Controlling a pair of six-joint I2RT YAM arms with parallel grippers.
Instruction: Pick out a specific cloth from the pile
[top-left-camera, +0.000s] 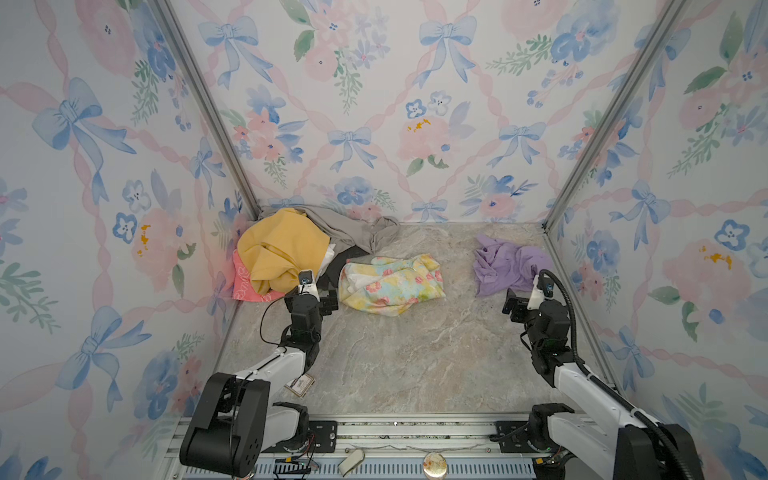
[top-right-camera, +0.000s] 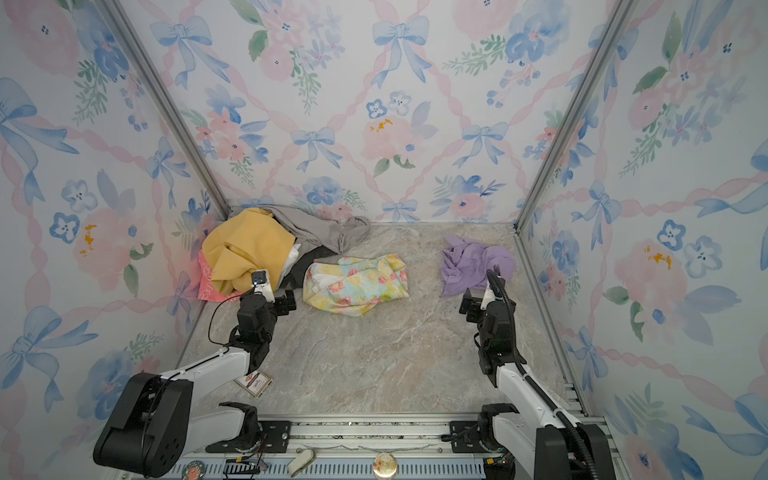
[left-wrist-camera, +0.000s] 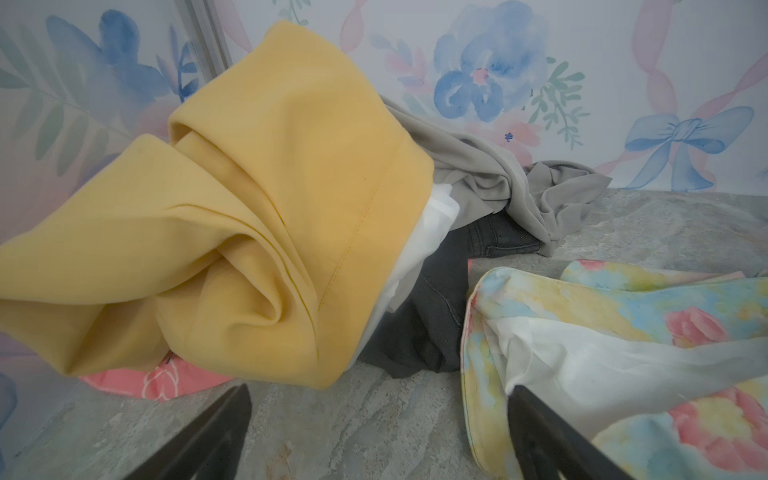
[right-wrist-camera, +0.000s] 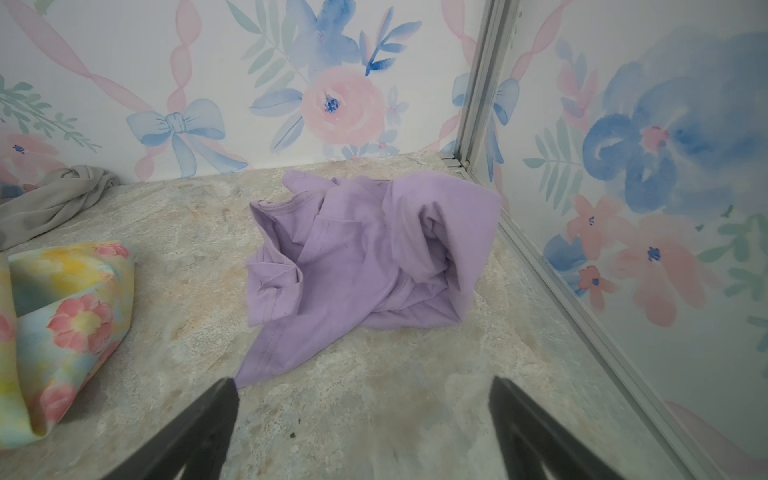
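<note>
Right gripper (right-wrist-camera: 365, 384) first: jaws spread wide with nothing between them, hovering just on the near side of the lilac cloth (right-wrist-camera: 365, 257). One trailing lilac corner reaches right up to a fingertip (right-wrist-camera: 220, 399), though whether it touches is impossible to call. Left gripper (left-wrist-camera: 380, 392) is the same story, wide apart and empty, parked at the near edge of the pile (top-left-camera: 286, 253).

Now the layout, biggest down. The table (top-left-camera: 415, 357) is mostly bare marble. The pile sits jammed in the far left corner. It is topped by the yellow cloth (top-left-camera: 278, 249), with the grey cloth (top-left-camera: 357, 232) sprawling behind it along the far edge and a pink printed cloth (top-left-camera: 245, 286) peeking out at its near left. Just right of the heap lies the floral cloth (top-left-camera: 390, 284), loose on its own. Then the smallest, the lilac cloth, crumpled at the far right and well apart from everything else in both top views.

So the verdict: the picking-out looks done, since the lilac one lies clear of the pile and nothing grips it. What remains, at most, is drawing the arms back.
</note>
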